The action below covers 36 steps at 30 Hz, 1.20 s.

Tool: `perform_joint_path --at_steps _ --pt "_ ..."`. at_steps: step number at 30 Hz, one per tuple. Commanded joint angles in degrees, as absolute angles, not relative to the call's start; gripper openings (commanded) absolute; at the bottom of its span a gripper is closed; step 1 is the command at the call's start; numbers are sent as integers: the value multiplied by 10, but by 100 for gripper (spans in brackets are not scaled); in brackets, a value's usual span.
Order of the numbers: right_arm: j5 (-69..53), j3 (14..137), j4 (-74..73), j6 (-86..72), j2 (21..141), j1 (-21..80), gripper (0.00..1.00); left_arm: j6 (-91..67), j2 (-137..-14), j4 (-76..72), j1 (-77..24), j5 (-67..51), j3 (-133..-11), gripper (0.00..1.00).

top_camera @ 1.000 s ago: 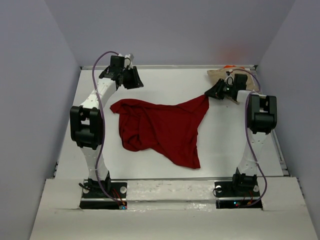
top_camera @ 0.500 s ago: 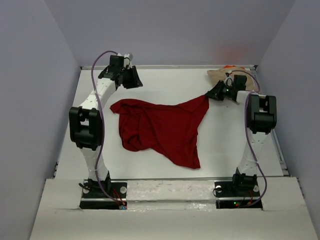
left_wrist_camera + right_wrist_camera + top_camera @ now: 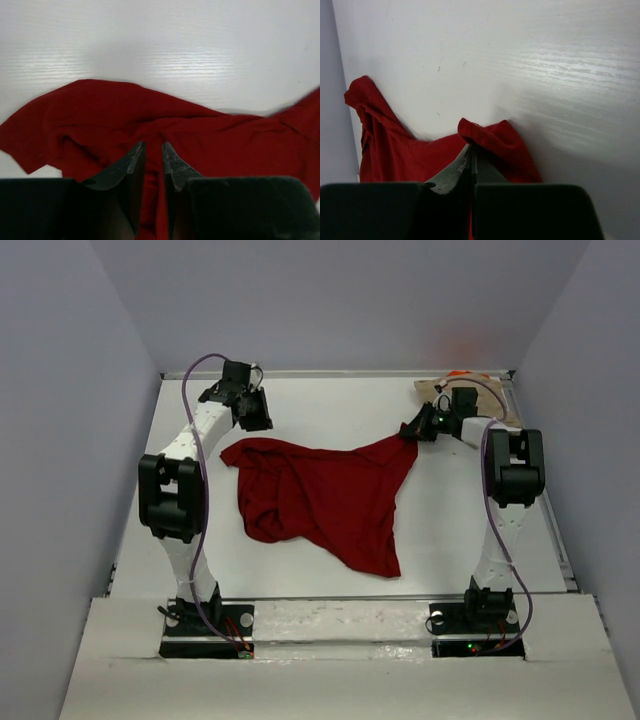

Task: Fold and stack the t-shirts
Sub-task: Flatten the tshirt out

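white table [image 3: 330, 405], glossy, faint wood grain. plain grey-lavender walls [image 3: 340, 300] on three sides. pale mounting board [image 3: 340, 680] along the near edge.

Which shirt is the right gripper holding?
The dark red t-shirt, pinched at one corner by the right gripper; the tan one lies apart in the table's far corner.

Overhead high, rear; both wrist views close, sharing red shirt [image 3: 320, 500].
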<state>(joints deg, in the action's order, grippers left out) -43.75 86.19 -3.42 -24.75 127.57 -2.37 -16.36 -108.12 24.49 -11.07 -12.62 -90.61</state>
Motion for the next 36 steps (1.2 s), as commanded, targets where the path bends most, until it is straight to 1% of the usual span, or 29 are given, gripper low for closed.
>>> perform_joint_path --at_steps 1,2,7,12,15,17,20,23,26,27,29,33,34,36 --pt "-432 907 -55 -229 1272 -20 0 -140 -1062 289 -133 30 -911 30" --pt "-433 909 -55 -229 1273 -20 0 -140 -1064 300 -133 59 -906 31" --pt "-446 915 -54 -228 1285 -20 0 -146 -1049 301 -133 112 -861 31" --pt "-453 921 -53 -228 1291 -20 0 -168 -1052 320 -133 198 -824 31" --pt "-466 927 -50 -231 1299 -20 0 -180 -1062 332 -134 253 -816 31" --pt "-472 927 -45 -234 1300 -20 0 -182 -1062 333 -134 265 -813 31" --pt "-479 925 -39 -236 1302 -20 0 -178 -1068 341 -134 291 -825 34" --pt "-480 921 -37 -236 1299 -20 0 -170 -1082 345 -134 296 -854 45" --pt "-482 919 -36 -238 1297 -20 0 -161 -1101 348 -134 294 -874 47" --pt "-483 918 -35 -237 1297 -20 0 -156 -1106 347 -134 288 -888 50" --pt "-483 916 -35 -237 1296 -20 0 -151 -1116 345 -134 275 -902 50" --pt "-479 908 -33 -236 1291 -20 0 -134 -1124 312 -135 203 -922 49" --pt "-479 908 -33 -235 1290 -20 0 -127 -1130 306 -134 169 -924 49" --pt "-478 907 -33 -235 1288 -20 0 -125 -1139 305 -134 148 -932 49"
